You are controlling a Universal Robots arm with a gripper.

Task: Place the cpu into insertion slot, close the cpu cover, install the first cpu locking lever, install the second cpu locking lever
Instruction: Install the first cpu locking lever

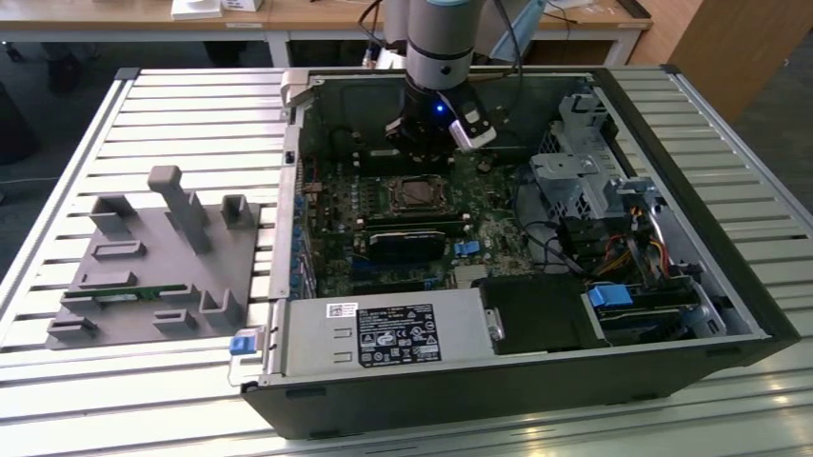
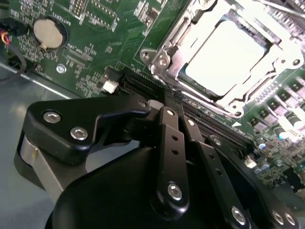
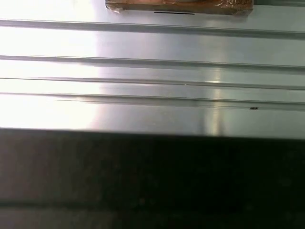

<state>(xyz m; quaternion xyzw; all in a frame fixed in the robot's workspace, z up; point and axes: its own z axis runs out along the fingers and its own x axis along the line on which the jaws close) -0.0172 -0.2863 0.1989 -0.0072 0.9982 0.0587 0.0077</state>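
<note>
A: Second wrist view first: nearest to us is the gripper point(image 2: 167, 106), black linkages and screws up close. We see its fingers point(image 2: 172, 143) pressed together with nothing between them. So it's closed and empty.

B: Agreed. Just past the tips we get a long black slot point(image 2: 200, 114) on the green circuit board point(image 2: 95, 52), then the socket.

A: Right. The cpu point(image 2: 224, 57) lies flat in the insertion slot point(image 2: 167, 45), silver face up and bright. The cpu cover point(image 2: 267, 64) is down over it; its frame borders the chip on all sides we can see.

B: Levers? We can't tell from this angle whether either one is latched.

A: Same. A coin cell battery point(image 2: 47, 32) sits well off to the side of the socket on the board.

B: Exterior view, near to far: the power supply point(image 1: 381, 335) at the front of the open computer case point(image 1: 711, 286), then a black card point(image 1: 413, 243), then the socket with the cpu point(image 1: 416, 194) in it.

A: And the gripper point(image 1: 426, 143) hangs just behind the socket, above the board, not touching the chip. The arm point(image 1: 439, 38) rises out of the case there.

B: A grey fixture tray point(image 1: 152, 276) sits on the slatted metal table point(image 1: 190, 105), at the exterior view's left, apart from the case.
</note>
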